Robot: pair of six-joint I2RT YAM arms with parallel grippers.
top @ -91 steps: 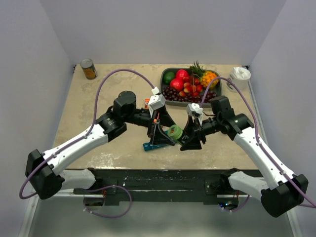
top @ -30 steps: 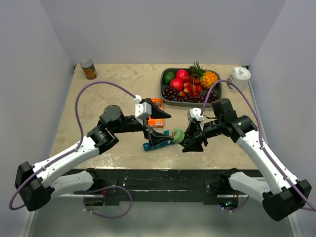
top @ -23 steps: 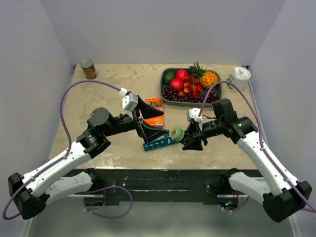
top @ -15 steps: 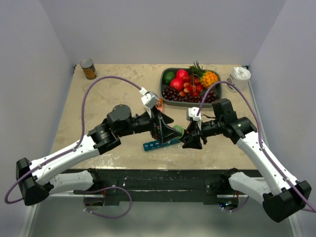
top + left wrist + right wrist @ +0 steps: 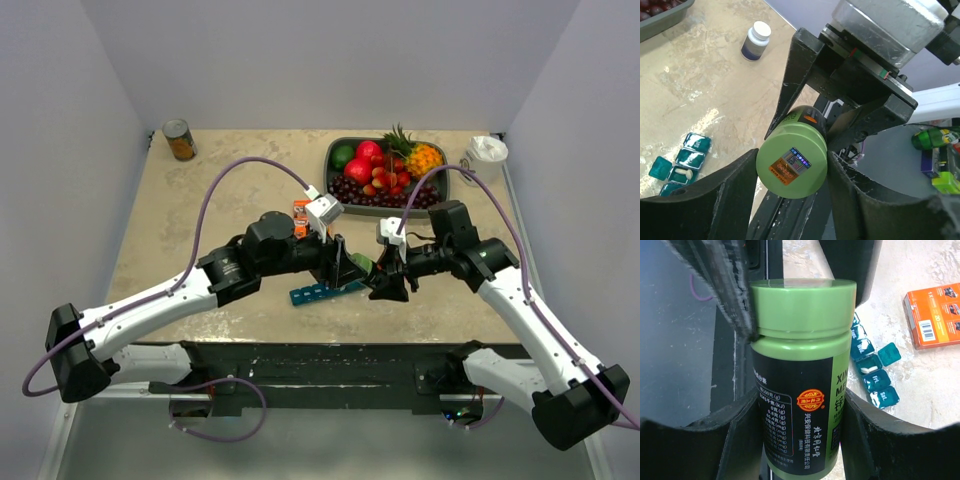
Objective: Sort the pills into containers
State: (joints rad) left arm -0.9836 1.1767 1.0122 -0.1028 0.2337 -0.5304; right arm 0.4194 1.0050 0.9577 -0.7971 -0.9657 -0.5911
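A green pill bottle (image 5: 800, 390) with a black label is gripped around its body by my right gripper (image 5: 800, 430), held above the table at the front centre (image 5: 358, 264). My left gripper (image 5: 792, 180) meets it from the left, its fingers pressed on both sides of the green cap (image 5: 792, 165). The teal pill organiser (image 5: 325, 292) lies on the table just below the bottle. One of its lids stands open (image 5: 872, 370), and a white pill (image 5: 682, 173) lies in one compartment.
An orange box (image 5: 300, 215) lies behind the left gripper. A grey tray (image 5: 335, 150) of fruit stands at the back, a tin can (image 5: 180, 140) at the back left, a white container (image 5: 486, 152) at the back right. A small white bottle (image 5: 756, 41) stands on the table.
My left arm swung back in from the left and its wide-open fingers came together on the bottle's cap. The right gripper kept the bottle nearly still.
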